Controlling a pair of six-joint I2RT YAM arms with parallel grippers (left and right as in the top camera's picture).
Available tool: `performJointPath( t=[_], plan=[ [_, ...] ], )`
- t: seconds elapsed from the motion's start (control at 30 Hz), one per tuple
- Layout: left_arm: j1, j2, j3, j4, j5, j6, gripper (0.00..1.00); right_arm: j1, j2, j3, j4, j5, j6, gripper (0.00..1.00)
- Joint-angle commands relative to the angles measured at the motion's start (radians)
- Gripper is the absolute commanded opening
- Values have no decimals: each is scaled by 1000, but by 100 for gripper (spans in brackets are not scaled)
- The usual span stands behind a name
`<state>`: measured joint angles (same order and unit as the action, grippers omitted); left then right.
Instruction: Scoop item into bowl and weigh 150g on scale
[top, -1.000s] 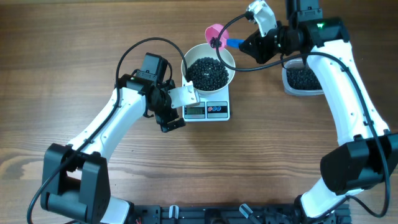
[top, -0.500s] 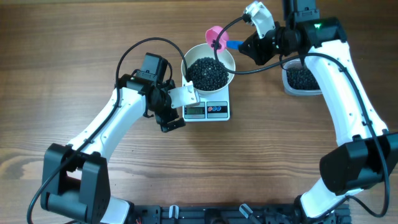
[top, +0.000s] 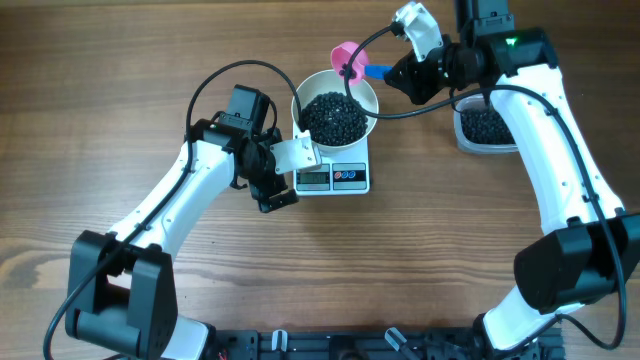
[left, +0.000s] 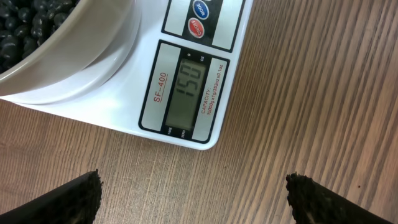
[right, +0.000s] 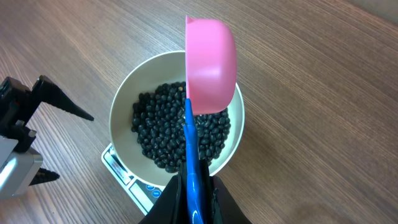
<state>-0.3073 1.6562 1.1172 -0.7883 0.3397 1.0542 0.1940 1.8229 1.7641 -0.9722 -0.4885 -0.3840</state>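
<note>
Over the last second we see no shift: the right end effector (right: 193, 202), clamped on the blue handle of the pink scoop (right: 210, 65), has held still. Nothing else has moved either. The scoop hangs over the bowl's (top: 298, 104) rim at 12 o'clock, tipped on its side. The beans (top: 334, 117) lie heaped in the bowl, which sits on the scale (left: 112, 109). The display (left: 188, 92) reads 150, so we judge the pouring over and the target met. The left end effector (left: 196, 196) hovers at 8 o'clock of the scale, fingers wide apart and empty. The scoop's hollow faces away from the wrist camera, but from overhead we see a few beans remain in it. The display's unit mark is too small to read, the bowl covers most of the scale from overhead, and the right arm (top: 560, 170) hides part of the tub (top: 463, 138) at 3 o'clock.
</note>
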Motion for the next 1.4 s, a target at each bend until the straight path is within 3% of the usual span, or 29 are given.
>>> performJointPath(
  t=[0.0,0.13,0.2,0.3,0.37,0.43,0.5,0.57,0.7,1.27,1.37],
  plan=[
    [-4,9,-4,0,19,16,100,5,-22,25,0,2,10,4],
    [-4,9,-4,-1,19,16,100,5,-22,25,-2,0,21,4],
    [-4,9,-4,-1,19,16,100,5,-22,25,-5,-130,-35,4],
    [-4,9,-4,0,19,16,100,10,-22,25,-13,97,45,4],
    [-4,9,-4,-1,19,16,100,12,-22,25,-32,-106,-117,4],
    [-4,9,-4,-1,19,16,100,16,-22,25,-31,3,-35,4],
    [-4,9,-4,0,19,16,100,16,-22,25,-43,-95,-106,4],
    [-4,9,-4,0,19,16,100,16,-22,25,-40,8,-55,4],
    [-4,9,-4,-1,19,16,100,16,-22,25,-21,5,-58,4],
    [-4,9,-4,0,19,16,100,11,-22,25,-23,-11,-7,4],
    [-4,9,-4,-1,19,16,100,-26,-22,25,-23,-128,30,4]
  ],
)
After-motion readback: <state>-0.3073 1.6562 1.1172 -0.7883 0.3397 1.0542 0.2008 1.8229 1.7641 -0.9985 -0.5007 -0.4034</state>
